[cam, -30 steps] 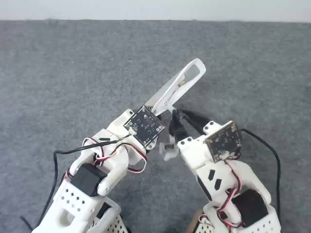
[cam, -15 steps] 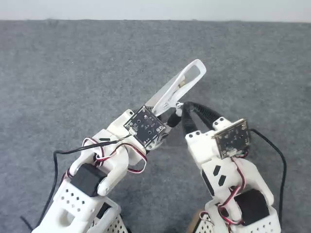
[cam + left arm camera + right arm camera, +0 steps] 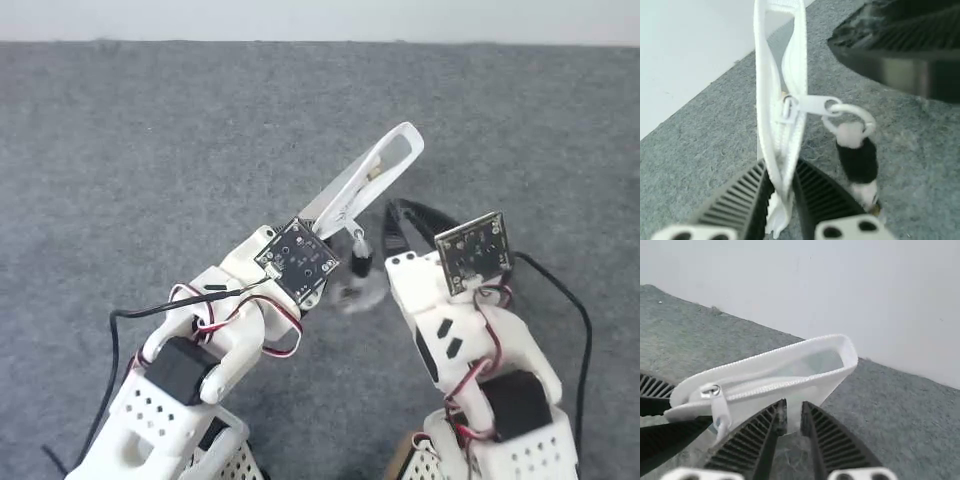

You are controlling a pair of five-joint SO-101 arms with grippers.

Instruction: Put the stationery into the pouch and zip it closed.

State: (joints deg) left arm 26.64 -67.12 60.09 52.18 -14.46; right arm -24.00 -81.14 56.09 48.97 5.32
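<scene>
Holding the pouch (image 3: 352,190) by its near end in the closed left gripper (image 3: 782,175), right gripper (image 3: 794,411) just right of it, slightly open, empty.

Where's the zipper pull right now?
In the left wrist view, the zipper pull hangs from the pouch just beyond the left pincer clamping it, on the side facing the right pincer.
</scene>
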